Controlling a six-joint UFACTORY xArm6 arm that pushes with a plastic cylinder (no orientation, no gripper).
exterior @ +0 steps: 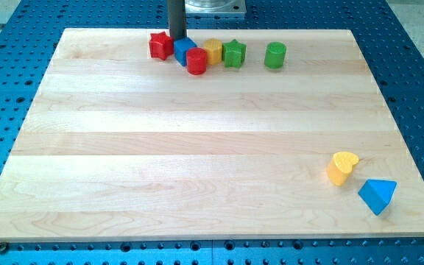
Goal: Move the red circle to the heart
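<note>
My tip [177,37] is the lower end of a plain dark rod; it has no jaws to open or close, so it clamps on nothing and can only push. It stands at the view's top of the wooden board [197,147], in the narrow spot between the red star [160,45] on its left and the blue cube [183,50] just below and right of it. It seems to touch the blue cube's upper edge, though the rod hides the contact line and I cannot be sure.

The red circle [196,62], a short cylinder, sits just below and right of my tip, pressed against the blue cube's lower right side. Further right of the tip in the same row come the yellow block [213,51], whose shape I cannot make out, touching the red circle, then the green star [234,53] just beside it, and the green cylinder [274,55] a little apart.

The yellow heart [341,167] lies far from my tip, near the view's bottom right, with the blue triangle [377,195] just beside it, lower and to the right.
</note>
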